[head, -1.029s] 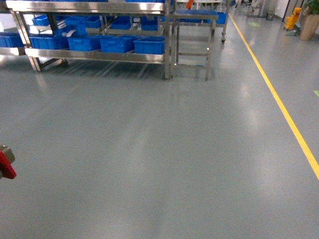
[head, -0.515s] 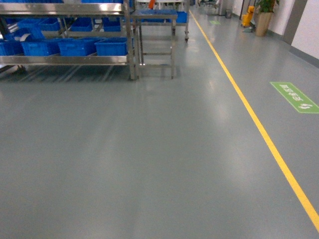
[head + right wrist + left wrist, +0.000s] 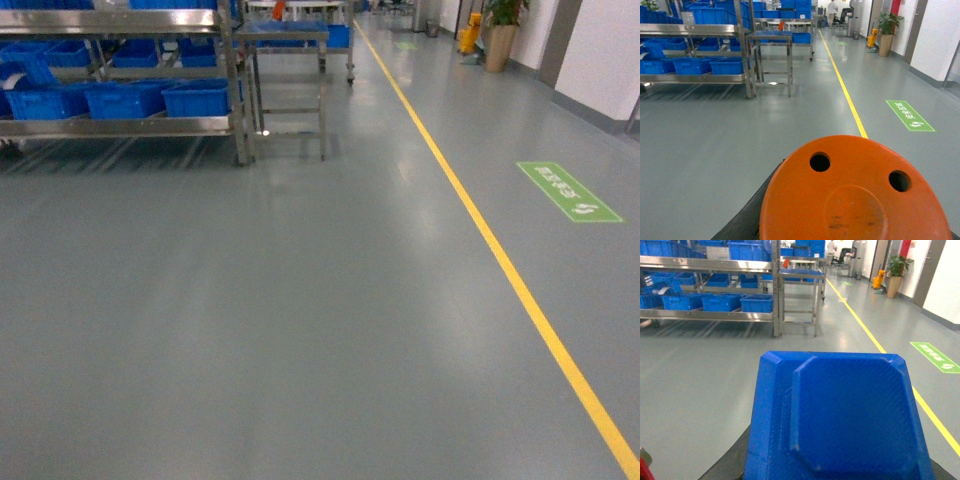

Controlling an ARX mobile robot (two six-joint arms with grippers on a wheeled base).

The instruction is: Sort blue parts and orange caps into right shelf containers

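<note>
a transit moment on a factory floor: both pincers are most likely clamped on a part. ahead and to the left of the left arm stands the stainless-steel shelving rack [image 3: 120, 125], its lower tier carrying a row of bright-blue rectangular plastic crates [image 3: 125, 100], the right shelf containers, with more blue crates on the tier behind and above; what lies inside them is too far off to make out. directly in front of the left wrist camera, filling the lower frame, sits a flat blue moulded plastic part with chamfered corners and a raised panel [image 3: 840, 415], apparently carried at the arm's end. just right of the rack stands a small stainless-steel trolley table [image 3: 285, 75] with something orange on top, too small to identify. the right wrist camera is likewise filled by a round orange plastic cap with two holes near its rim [image 3: 855, 195]. further right a yellow floor line [image 3: 480, 230] runs up the grey floor [image 3: 300, 320] past a green floor sign [image 3: 567, 190] and a potted plant [image 3: 497, 35] by the wall. judged from this, the carrying step is in hand; next the base must close on the rack, well apart for now, and each arm must release its piece into the proper crate.
</note>
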